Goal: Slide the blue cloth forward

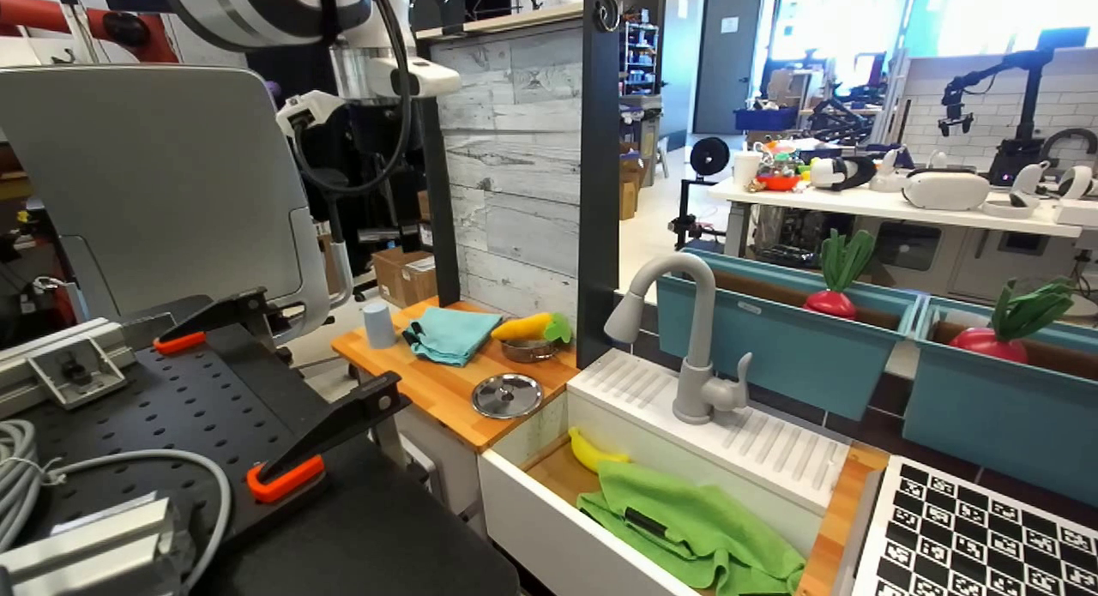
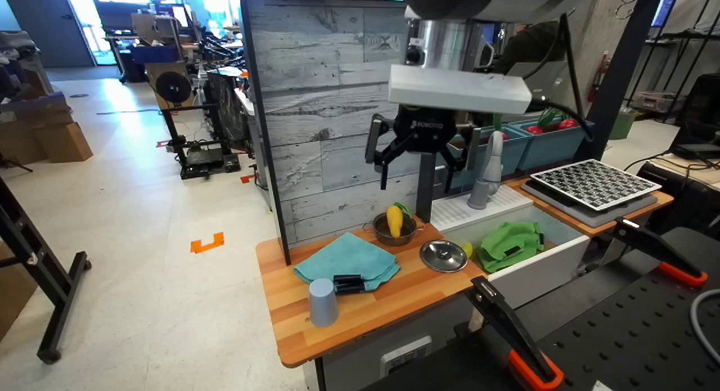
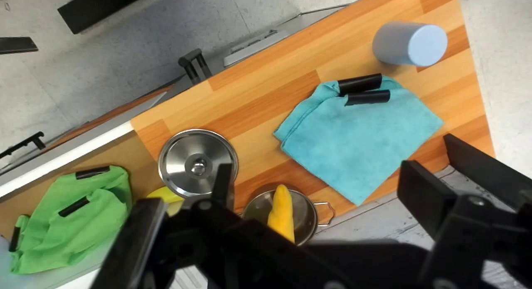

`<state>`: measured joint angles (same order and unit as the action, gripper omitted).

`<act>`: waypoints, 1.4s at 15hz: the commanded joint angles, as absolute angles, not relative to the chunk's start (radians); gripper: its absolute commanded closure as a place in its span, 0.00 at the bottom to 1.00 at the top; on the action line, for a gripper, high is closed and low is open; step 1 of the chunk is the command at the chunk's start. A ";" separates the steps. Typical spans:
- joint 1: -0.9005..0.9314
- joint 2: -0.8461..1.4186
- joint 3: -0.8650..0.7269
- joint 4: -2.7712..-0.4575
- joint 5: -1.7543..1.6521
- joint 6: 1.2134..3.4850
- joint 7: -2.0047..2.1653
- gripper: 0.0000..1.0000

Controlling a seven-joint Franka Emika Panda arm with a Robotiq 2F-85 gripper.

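Fingers (image 2: 372, 142) wide apart; folded blue cloth (image 2: 346, 259) well below them, on wooden counter (image 2: 394, 302).

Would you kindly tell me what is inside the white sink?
A green cloth and a yellow banana lie in the white sink, with some brown floor showing. The crumpled cloth covers part of that floor, so whether anything lies beneath it cannot be seen.
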<state>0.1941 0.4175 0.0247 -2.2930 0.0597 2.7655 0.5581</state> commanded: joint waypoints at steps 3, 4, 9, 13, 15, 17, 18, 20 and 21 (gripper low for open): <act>0.288 0.621 -0.030 -2.131 0.068 2.841 0.591 0.00; 0.285 0.654 -0.022 -2.100 0.078 2.842 0.573 0.00; 0.310 0.823 -0.043 -1.929 0.092 2.825 0.586 0.00; 0.334 0.944 -0.064 -1.793 0.090 2.796 0.590 0.00; 0.344 0.987 -0.065 -1.749 0.090 2.796 0.584 0.00; 0.362 1.020 -0.071 -1.716 0.086 2.804 0.584 0.00; 0.369 1.035 -0.072 -1.698 0.086 2.808 0.583 0.00; 0.388 1.059 -0.076 -1.667 0.083 2.799 0.585 0.00; 0.397 1.072 -0.079 -1.647 0.081 2.794 0.585 0.00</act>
